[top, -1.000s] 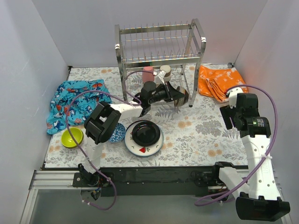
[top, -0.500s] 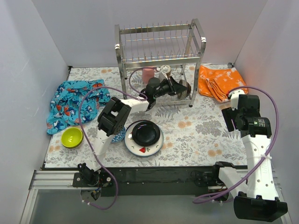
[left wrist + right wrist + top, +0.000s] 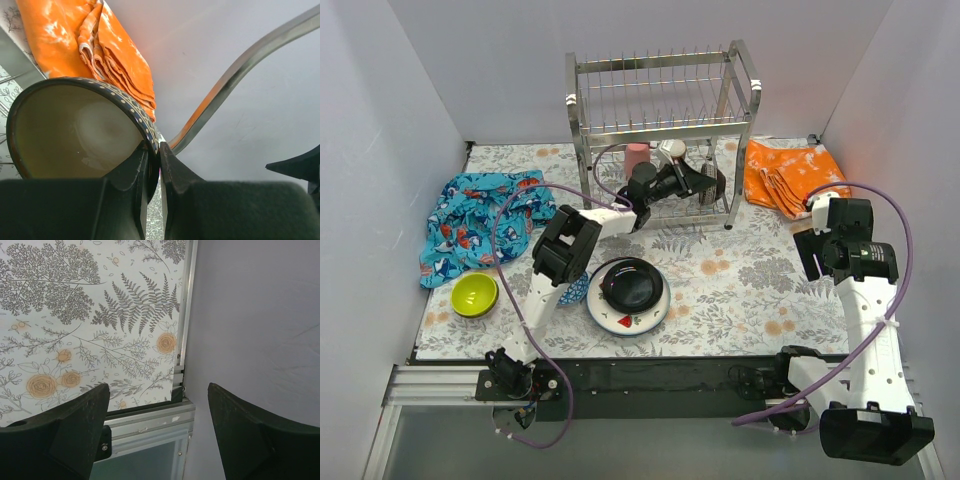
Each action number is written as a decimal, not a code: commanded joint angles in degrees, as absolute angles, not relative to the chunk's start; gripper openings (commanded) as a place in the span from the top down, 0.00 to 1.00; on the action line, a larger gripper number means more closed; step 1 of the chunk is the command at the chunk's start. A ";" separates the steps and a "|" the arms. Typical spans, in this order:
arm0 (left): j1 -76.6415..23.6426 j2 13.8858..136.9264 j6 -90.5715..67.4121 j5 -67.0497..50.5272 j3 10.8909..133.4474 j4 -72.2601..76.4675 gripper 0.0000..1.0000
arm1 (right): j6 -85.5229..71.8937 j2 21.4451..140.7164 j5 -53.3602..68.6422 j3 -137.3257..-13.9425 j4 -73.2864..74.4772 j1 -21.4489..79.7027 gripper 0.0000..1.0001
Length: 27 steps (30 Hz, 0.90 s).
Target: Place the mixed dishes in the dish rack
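The chrome dish rack (image 3: 660, 120) stands at the back centre. My left gripper (image 3: 693, 181) reaches into its lower tier, shut on the rim of the patterned bowl (image 3: 711, 183). In the left wrist view the jaws (image 3: 159, 150) pinch the bowl's dotted dark rim; its tan inside (image 3: 75, 130) faces the camera, tilted on edge. A pink cup (image 3: 637, 156) and a cream cup (image 3: 672, 150) stand in the lower tier. The black plate (image 3: 633, 283) lies on the white blue-rimmed plate (image 3: 621, 321). The lime bowl (image 3: 475, 294) sits front left. My right gripper (image 3: 811, 250) (image 3: 157, 415) is open and empty.
A blue patterned cloth (image 3: 480, 215) lies at the left, an orange cloth (image 3: 788, 175) right of the rack, also in the left wrist view (image 3: 100, 45). A small blue patterned bowl (image 3: 576, 290) sits partly under the left arm. A chrome rack bar (image 3: 240, 70) crosses beside the bowl.
My left gripper has carried the patterned bowl from in front of the rack back into its lower tier. The right arm has barely moved.
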<state>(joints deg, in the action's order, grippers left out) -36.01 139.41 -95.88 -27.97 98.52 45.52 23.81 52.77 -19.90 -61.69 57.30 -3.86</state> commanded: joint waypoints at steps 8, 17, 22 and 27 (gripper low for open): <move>-36.21 139.04 -100.63 -32.17 100.63 52.56 1.00 | 23.99 50.99 -19.60 -61.09 57.39 -4.75 0.13; -38.67 141.15 -101.16 -30.67 105.29 52.03 1.00 | 24.08 48.69 -18.02 -58.71 58.97 -5.71 0.14; -38.06 141.59 -102.13 -29.88 103.19 51.94 1.00 | 24.08 49.04 -17.40 -58.71 58.89 -5.89 0.14; -36.74 142.12 -104.06 -29.79 101.16 52.47 1.00 | 24.08 49.13 -17.23 -57.92 58.45 -6.24 0.14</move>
<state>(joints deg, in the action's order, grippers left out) -37.65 142.21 -101.97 -30.44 102.21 49.67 24.14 49.25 -18.00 -58.48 59.00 -5.65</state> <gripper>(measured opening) 0.093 0.860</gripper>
